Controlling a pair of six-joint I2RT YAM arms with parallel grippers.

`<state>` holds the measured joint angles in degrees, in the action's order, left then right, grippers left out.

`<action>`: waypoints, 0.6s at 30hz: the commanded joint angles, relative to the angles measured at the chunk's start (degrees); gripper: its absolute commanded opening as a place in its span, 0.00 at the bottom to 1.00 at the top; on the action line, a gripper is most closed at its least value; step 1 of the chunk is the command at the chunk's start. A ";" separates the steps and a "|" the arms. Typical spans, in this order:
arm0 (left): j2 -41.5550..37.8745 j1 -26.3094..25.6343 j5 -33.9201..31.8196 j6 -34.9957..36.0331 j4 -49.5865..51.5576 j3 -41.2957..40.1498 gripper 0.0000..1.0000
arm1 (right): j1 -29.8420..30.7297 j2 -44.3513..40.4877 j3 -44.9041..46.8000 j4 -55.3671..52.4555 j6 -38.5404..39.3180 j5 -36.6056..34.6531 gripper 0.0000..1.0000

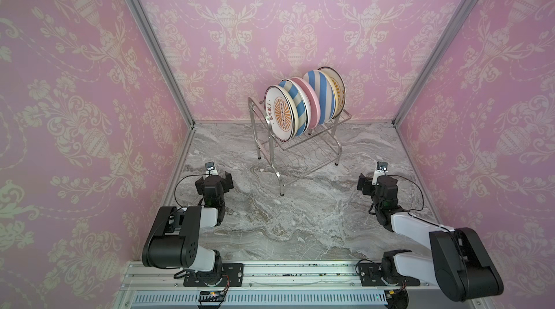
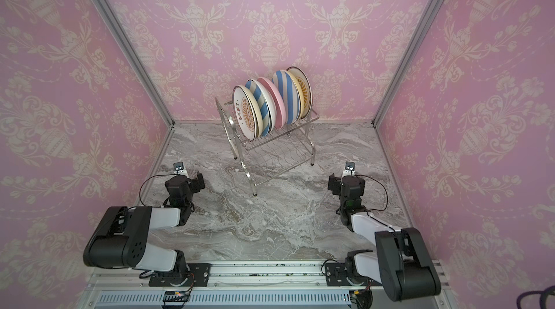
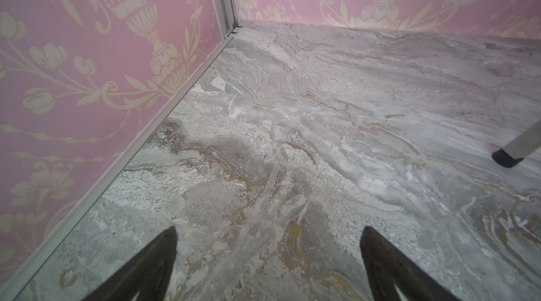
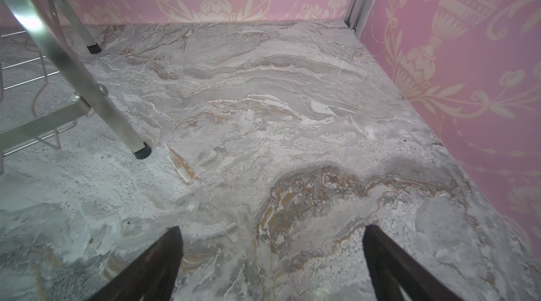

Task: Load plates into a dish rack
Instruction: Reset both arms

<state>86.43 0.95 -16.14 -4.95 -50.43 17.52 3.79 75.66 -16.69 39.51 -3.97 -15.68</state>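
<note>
Marble surface (image 1: 300, 226) carries the chrome dish rack (image 1: 300, 157) near the back wall (image 1: 270, 22). Plates (image 1: 300, 103) stand on edge on its upper shelf (image 1: 318, 133), orange sunburst plate (image 1: 280, 112) frontmost. My left hand (image 3: 269, 232) and right hand (image 4: 272, 230) sit low either side of the rack's front, fingers spread, empty.

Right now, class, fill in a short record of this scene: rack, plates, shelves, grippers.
dish rack: stands on the marble tabletop, towards the back wall
upper shelf: plates upright in a row; sunburst plate in front, pink plate between two blue-striped plates, another sunburst at the back
plate count: cannot tell, they overlap
lower shelf: no plates
left gripper: open, empty, over bare marble
right gripper: open, empty, near a rack leg
</note>
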 commanded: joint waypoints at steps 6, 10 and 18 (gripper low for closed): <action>6.81 0.11 6.50 2.81 -6.78 2.86 0.99 | -0.57 11.33 -3.74 12.87 0.38 2.98 1.00; 7.21 0.17 8.16 3.28 -7.42 2.77 0.99 | -0.49 12.95 -2.33 18.22 1.07 3.89 1.00; 7.43 0.10 8.07 3.46 -8.15 2.61 0.99 | -1.17 12.86 -3.40 16.18 2.92 12.00 1.00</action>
<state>93.93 0.95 -9.23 -3.25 -57.82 19.53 3.14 88.31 -18.81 55.29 -2.17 -7.09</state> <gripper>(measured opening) 0.993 0.997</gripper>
